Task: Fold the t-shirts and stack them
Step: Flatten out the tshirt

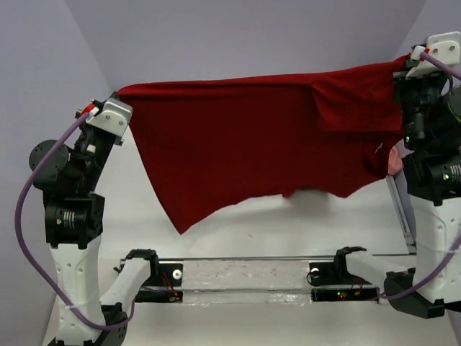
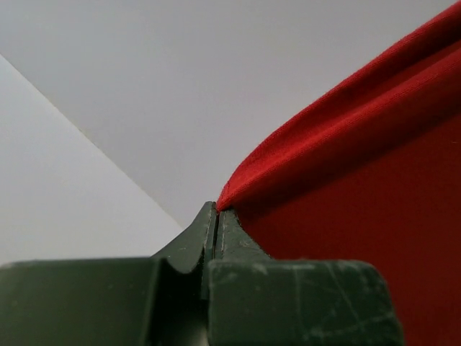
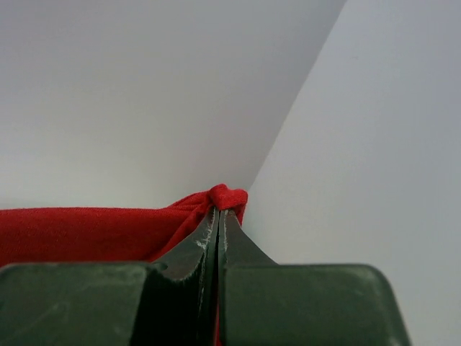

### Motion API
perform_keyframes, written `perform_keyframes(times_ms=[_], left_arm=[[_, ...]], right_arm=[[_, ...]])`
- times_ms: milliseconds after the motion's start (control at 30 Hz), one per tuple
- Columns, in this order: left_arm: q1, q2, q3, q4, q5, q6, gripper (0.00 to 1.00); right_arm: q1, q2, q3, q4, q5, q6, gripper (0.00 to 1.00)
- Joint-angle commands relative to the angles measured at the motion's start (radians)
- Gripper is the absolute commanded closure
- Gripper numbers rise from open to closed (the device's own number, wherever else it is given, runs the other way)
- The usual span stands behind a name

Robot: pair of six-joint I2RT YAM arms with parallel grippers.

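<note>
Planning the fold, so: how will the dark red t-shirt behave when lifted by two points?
Probably very floppy: the dark red t-shirt hangs limp from the left claw and right claw, its lower edge hanging unevenly. Likely light, since two small pinches carry it. It will probably drape and wrinkle when lowered onto the table.

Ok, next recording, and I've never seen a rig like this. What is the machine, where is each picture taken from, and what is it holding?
Two robot arms stand at the near edge of a white table. The wide picture looks down from above and behind them; the other two come from a camera on each wrist, looking along its own pincer. The left pincer and right pincer are each shut on an edge of one dark red t-shirt, holding it spread in the air over the table. A sliver of pink shows beside the right arm; too little to identify.
</note>
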Motion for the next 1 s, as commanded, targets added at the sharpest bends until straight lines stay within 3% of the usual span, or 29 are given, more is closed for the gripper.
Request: perform_keyframes(times_ms=[0, 167, 267, 467, 500, 533, 567, 633, 667, 700, 733, 967], left_arm=[[0.013, 0.113, -0.013, 0.056, -0.047, 0.018, 1.0], [0.013, 0.234, -0.125, 0.186, -0.066, 0.038, 1.0], [0.013, 0.387, -0.241, 0.312, -0.092, 0.067, 1.0], [0.03, 0.666, -0.299, 0.548, -0.148, 0.138, 1.0], [0.03, 0.74, -0.279, 0.574, -0.191, 0.121, 0.82], [0.03, 0.775, -0.266, 0.591, -0.214, 0.12, 0.6], [0.03, 0.809, -0.251, 0.623, -0.251, 0.114, 0.51], [0.03, 0.88, -0.225, 0.66, -0.349, 0.115, 0.36], [0.03, 0.898, -0.219, 0.669, -0.395, 0.121, 0.18], [0.03, 0.9, -0.216, 0.676, -0.414, 0.126, 0.06], [0.03, 0.897, -0.211, 0.674, -0.431, 0.123, 0.01], [0.03, 0.663, -0.24, 0.541, -0.379, 0.105, 0.01]], right_arm=[[-0.016, 0.138, -0.043, 0.055, 0.065, -0.04, 1.0], [-0.016, 0.312, -0.15, 0.197, 0.04, -0.047, 1.0], [-0.016, 0.461, -0.17, 0.276, 0.02, -0.04, 1.0], [-0.016, 0.825, -0.013, 0.276, -0.024, -0.054, 1.0], [-0.016, 0.877, 0.08, 0.246, -0.032, -0.054, 0.99], [-0.016, 0.927, 0.133, 0.212, -0.036, -0.054, 0.82], [-0.016, 1.007, 0.181, 0.154, -0.045, -0.035, 0.42], [-0.016, 1.047, 0.247, 0.123, -0.052, -0.025, 0.18], [-0.016, 1.048, 0.247, 0.107, -0.056, -0.02, 0.02], [-0.016, 1.037, 0.247, 0.101, -0.052, -0.017, 0.0], [-0.016, 1.022, 0.224, 0.098, -0.038, -0.009, 0.0], [-0.016, 0.729, 0.028, 0.034, -0.05, 0.002, 0.0]])
